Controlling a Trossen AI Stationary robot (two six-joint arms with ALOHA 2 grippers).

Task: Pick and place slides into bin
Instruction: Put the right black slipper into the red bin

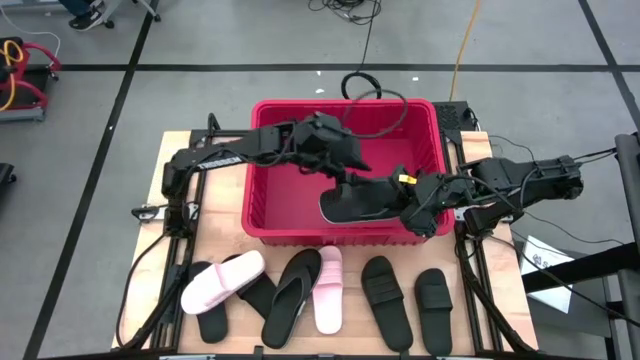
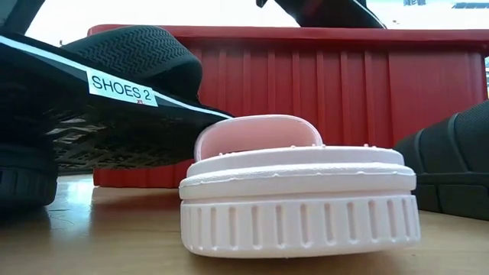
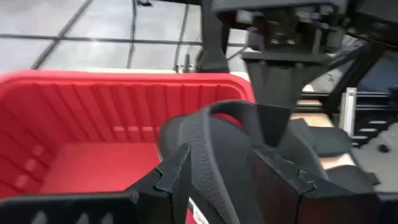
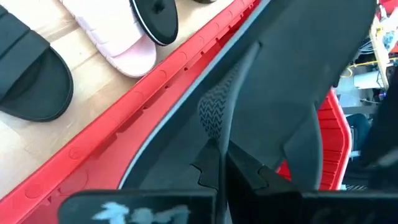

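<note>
The red bin stands at the table's middle. A black slide hangs above it close to the near wall, and my right gripper, reaching in from the right, is shut on its strap. My left gripper reaches over the bin from the left and is open, with one finger on each side of that strap. Several more slides lie on the table in front of the bin: a pink one resting across a black one, a second pink one, and black ones. My right gripper pinches the black slide's strap between its two fingers. It comes slanting down from the table's right. The slide hangs tilted over the inside of the bin; its sole is clear of the bin floor. My left gripper's fingers straddle the strap; I cannot tell whether they touch it.
The bin's near wall rises right behind the row of slides. In the low view a pink slide stands in front, with a black one labelled "SHOES 2" to its left and another black one to its right.
</note>
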